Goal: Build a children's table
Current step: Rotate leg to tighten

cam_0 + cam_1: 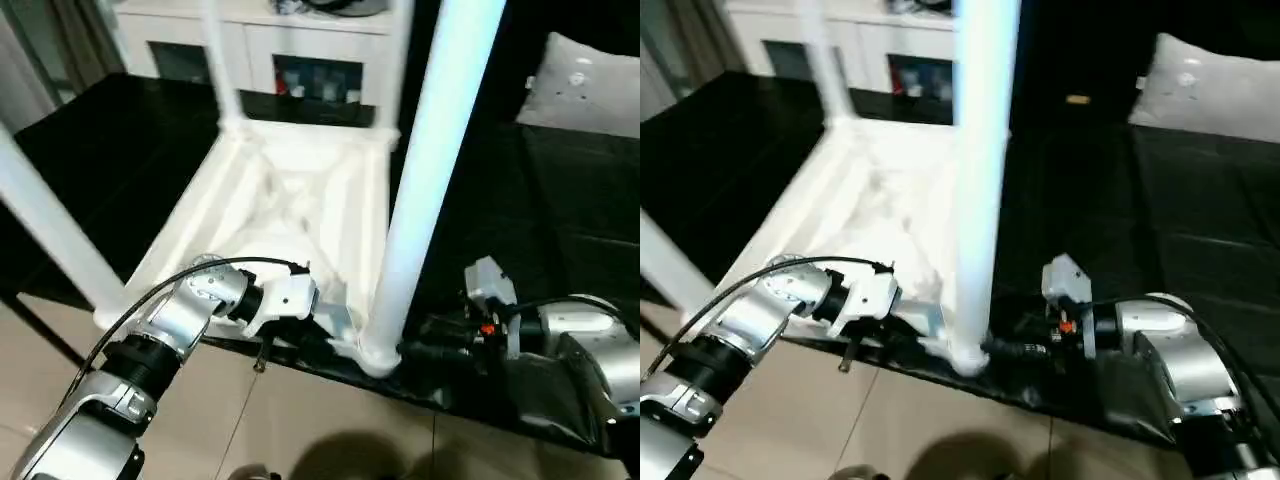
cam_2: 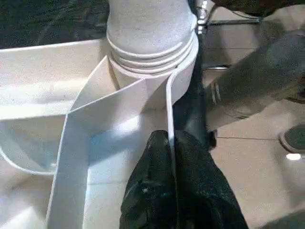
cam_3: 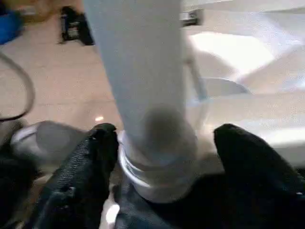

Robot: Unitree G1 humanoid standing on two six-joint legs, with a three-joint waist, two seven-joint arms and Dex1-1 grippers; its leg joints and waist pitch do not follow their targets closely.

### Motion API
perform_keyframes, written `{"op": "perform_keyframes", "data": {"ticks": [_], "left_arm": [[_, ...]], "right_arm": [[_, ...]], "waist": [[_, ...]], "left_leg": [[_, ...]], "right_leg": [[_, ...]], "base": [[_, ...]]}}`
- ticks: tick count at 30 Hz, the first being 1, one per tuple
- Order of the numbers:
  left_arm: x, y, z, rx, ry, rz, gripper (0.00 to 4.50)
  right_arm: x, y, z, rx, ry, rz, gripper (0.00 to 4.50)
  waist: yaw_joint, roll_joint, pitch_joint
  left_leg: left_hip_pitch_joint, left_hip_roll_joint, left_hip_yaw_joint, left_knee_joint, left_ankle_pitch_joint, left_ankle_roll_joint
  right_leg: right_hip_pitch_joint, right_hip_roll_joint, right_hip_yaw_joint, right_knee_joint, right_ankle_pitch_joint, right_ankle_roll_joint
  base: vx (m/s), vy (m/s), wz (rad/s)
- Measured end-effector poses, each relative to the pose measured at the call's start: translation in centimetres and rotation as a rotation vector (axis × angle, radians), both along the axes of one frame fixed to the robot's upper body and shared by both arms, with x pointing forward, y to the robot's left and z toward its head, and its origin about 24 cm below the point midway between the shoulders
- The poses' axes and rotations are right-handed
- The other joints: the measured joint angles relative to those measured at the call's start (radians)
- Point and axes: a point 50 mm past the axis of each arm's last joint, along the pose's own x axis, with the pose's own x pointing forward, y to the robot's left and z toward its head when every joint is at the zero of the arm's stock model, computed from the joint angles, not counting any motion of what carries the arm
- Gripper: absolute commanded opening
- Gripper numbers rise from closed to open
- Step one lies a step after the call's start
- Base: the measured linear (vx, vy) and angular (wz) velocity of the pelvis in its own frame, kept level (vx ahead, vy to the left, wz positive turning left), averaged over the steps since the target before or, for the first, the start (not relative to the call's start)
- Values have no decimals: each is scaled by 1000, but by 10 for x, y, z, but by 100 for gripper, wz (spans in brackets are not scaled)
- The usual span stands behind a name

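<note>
The children's table lies upside down: its white top rests on a black mat with the ribbed underside facing up. Several white legs stand in the corner sockets. The near right leg rises from its socket at the mat's front edge. My left gripper is shut on the top's thin rim just beside that socket. My right gripper is open around the base of this leg. Its black fingers stand on either side, with a gap on one side.
The black mat ends just in front of the grippers, with beige tiled floor below. A white cabinet with glass doors stands behind the table. A white cushion lies at the far right. A black cable loops over my left forearm.
</note>
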Motion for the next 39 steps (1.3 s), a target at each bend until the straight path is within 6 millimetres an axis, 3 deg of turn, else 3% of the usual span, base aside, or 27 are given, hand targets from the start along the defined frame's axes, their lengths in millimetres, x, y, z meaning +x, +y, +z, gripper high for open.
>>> {"op": "perform_keyframes", "data": {"ticks": [7,9,13,17,22,25,28,31,34,35,36,37,38,39], "left_arm": [[-1,-5,0,-1,-3,-34,0],[-1,-5,0,1,-3,-35,0],[-1,-5,0,2,2,-42,0],[-2,-5,0,0,14,-54,0],[-2,-10,-1,-19,66,-10,0],[1,-14,-2,-29,73,50,0],[7,-15,-4,-35,75,158,0],[13,-21,-6,-52,60,286,0],[19,-32,-10,-67,44,422,0],[21,-35,-10,-70,37,452,0],[23,-41,-10,-74,30,486,0],[23,-44,-11,-75,26,511,0],[24,-46,-13,-77,24,539,0],[26,-50,-13,-88,16,567,0]], "right_arm": [[1,8,-4,16,26,48,277],[1,8,-5,18,30,51,238],[0,8,-6,29,51,57,212],[-4,8,-7,41,65,57,201],[-17,8,-12,110,101,-70,198],[-21,9,-13,125,104,-180,198],[-19,13,-17,148,92,-351,198],[-9,20,-20,160,67,-558,198],[5,33,-22,161,38,-780,198],[9,36,-22,158,32,-837,198],[12,39,-23,154,21,-907,198],[15,41,-23,149,12,-944,198],[18,43,-25,142,6,-976,198],[23,45,-23,133,-8,-1009,198]], "waist": [[7,0,0],[7,0,0],[7,1,-1],[10,1,-1],[22,4,-2],[18,3,-2],[-15,3,-1],[-68,3,0],[-130,17,5],[-141,20,8],[-147,11,10],[-146,-7,12],[-148,-20,17],[-147,-19,19]], "left_leg": [[0,0,0,1,0,-1],[0,0,0,1,0,-1],[0,0,0,1,0,-1],[0,0,0,1,0,-1],[2,0,1,0,-1,-1],[12,0,1,0,0,-2],[14,0,1,-1,1,-4],[14,0,-4,0,2,-6],[6,11,-30,-1,2,-6],[6,17,-33,-3,2,-7],[14,12,-30,0,2,-7],[28,1,-23,0,0,-10],[40,-13,-26,6,-6,-18],[41,-15,-26,30,-27,-17]], "right_leg": [[0,0,0,1,0,0],[0,0,0,1,0,1],[0,0,0,0,0,1],[0,0,0,0,0,0],[2,0,0,0,-1,1],[7,0,0,0,-1,2],[10,0,-1,-2,-1,3],[10,0,-11,-12,-1,3],[31,0,-64,-57,-1,3],[35,1,-69,-48,-7,8],[31,0,-36,1,-37,9],[27,-2,-9,23,-40,8],[18,-1,-1,25,-35,10],[14,-3,-15,20,-36,10]], "base": [[0,0,0],[0,0,0],[0,0,0],[0,0,0],[0,0,0],[0,0,0],[0,0,0],[0,0,0],[-45,32,-19],[-57,4,-13],[-57,4,-13],[0,0,0],[0,0,0],[0,0,0]]}}
